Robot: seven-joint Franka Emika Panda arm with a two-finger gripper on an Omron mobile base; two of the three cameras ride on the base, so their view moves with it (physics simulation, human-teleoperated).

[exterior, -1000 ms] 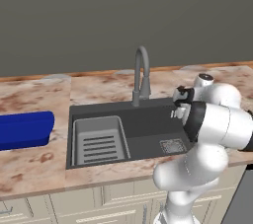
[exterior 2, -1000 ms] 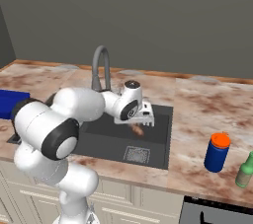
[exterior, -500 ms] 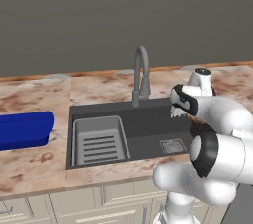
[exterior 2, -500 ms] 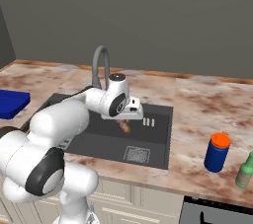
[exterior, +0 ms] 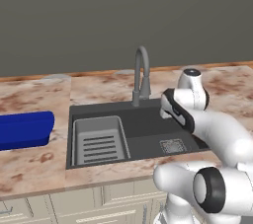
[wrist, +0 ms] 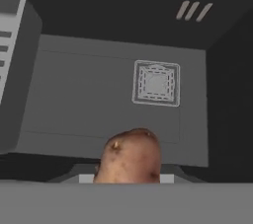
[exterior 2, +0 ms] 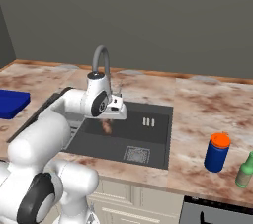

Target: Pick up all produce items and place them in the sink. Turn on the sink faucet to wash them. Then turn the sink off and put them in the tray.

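My gripper (exterior 2: 107,120) hangs over the middle of the sink (exterior 2: 153,136), shut on the produce item (exterior 2: 106,127), a small lumpy orange-brown piece. In the hand view the produce item (wrist: 130,157) sits at the bottom centre, above the sink floor and short of the square drain grate (wrist: 156,83). The sink faucet (exterior: 141,74) stands behind the basin, just behind my hand (exterior: 173,108); no water shows at its spout. The blue tray (exterior: 24,129) lies on the counter left of the sink (exterior: 148,131).
A light grey slatted rack insert (exterior: 99,140) fills the left half of the basin. A blue can with an orange lid (exterior 2: 217,153) and a green bottle (exterior 2: 244,170) stand on the counter to the right. My own arm crosses the sink's front edge.
The hand has swung leftward over the basin, from its right end toward the middle, carrying the produce item. Jaws stay shut on it.
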